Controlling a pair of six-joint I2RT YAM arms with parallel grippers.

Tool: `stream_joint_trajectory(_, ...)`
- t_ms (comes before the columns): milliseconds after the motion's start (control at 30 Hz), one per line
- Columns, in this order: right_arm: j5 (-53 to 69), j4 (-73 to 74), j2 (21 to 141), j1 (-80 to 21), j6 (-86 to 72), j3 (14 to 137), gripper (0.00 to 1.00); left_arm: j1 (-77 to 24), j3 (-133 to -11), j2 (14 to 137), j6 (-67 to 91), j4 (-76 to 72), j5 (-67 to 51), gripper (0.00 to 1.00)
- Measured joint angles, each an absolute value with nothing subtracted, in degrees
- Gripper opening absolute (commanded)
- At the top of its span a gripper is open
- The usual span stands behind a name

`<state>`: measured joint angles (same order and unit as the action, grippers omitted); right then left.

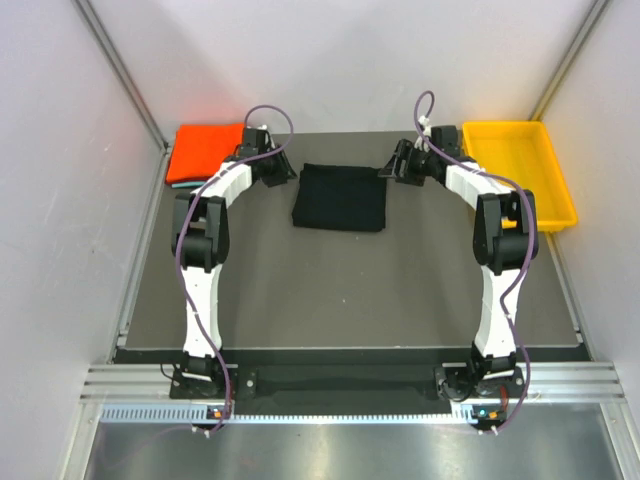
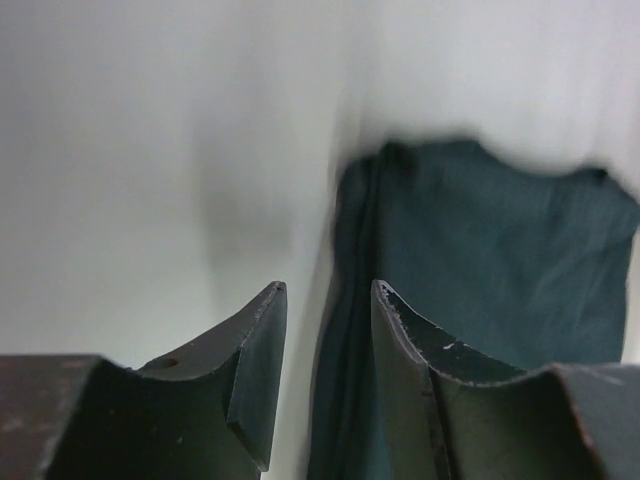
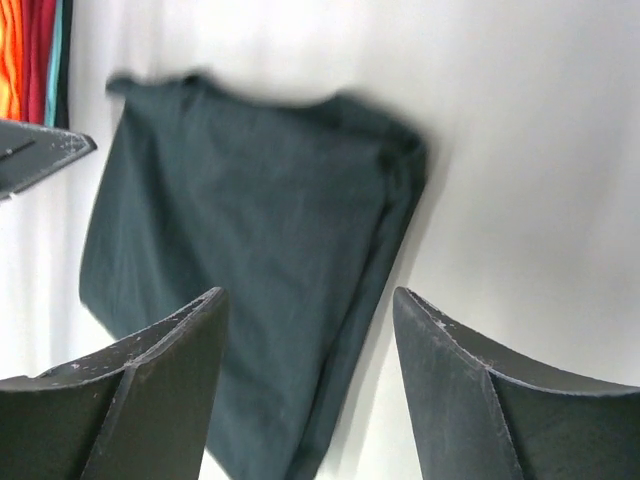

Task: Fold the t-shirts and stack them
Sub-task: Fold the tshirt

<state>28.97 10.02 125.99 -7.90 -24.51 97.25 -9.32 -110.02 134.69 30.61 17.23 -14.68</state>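
Black shirt (image 1: 340, 197): folded into a tidy rectangle, flat on the counter (image 1: 350, 300), toward the back and roughly centred, right between my two tools. Nothing's touching it.
Left tool (image 1: 284, 173): sits just off the shirt's left edge. From my left wrist view, the tool (image 2: 328, 290) has its fingers parted with a clear gap and nothing in there, only the shirt's folded edge beyond the tips.
Right tool (image 1: 387, 171): just off the shirt's right edge. In the right wrist view, the tool (image 3: 308, 295) is spread wide and holding nothing, with the shirt lying out past it.
Orange-red shirt (image 1: 207, 150): folded, back left corner of the counter.
Teal shirt (image 1: 180, 182): under the orange-red one, only a thin strip of its edge showing.
Yellow tray (image 1: 556, 190): back right, on the counter, well apart from the shirts.
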Motion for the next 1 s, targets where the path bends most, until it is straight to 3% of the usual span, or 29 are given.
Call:
stream_joint_trajectory(200, 30.57, 9.98, 121.32, -10.07, -19.62, 88.42, 0.67, -10.48, -95.68, 125.71, 28.67, 16.56, -15.03, 0.47)
stream_joint_trajectory(400, 31.35, 8.64, 120.09, -11.27, -17.82, 80.84, 0.67, -11.49, -89.03, 123.57, 27.29, 15.03, -15.59, 0.46)
stream_joint_trajectory(533, 32.29, 7.25, 119.48, -11.46, -17.52, 79.18, 0.64, -11.57, -87.42, 123.04, 27.35, 13.1, -15.81, 0.32)
stream_joint_trajectory(567, 32.75, 6.5, 119.48, -11.46, -17.5, 78.76, 0.6, -11.57, -87.2, 123.04, 27.4, 12.95, -16.01, 0.2)
stream_joint_trajectory(733, 34.59, 3.77, 119.15, -11.7, -17.58, 75.92, 0.4, -11.94, -86.65, 123.07, 27.9, 13.87, -16.03, 0.01)
stream_joint_trajectory(833, 34.65, 2.35, 117.84, -11.88, -17.56, 72.66, 0.17, -12.45, -86.28, 122.8, 28.4, 14.06, -15.73, 0.0)
stream_joint_trajectory(1000, 34.41, 2.2, 115.28, -11.99, -18.11, 68.03, 0.13, -14.17, -81.25, 118.65, 30.52, 16.58, -13.61, 0.03)
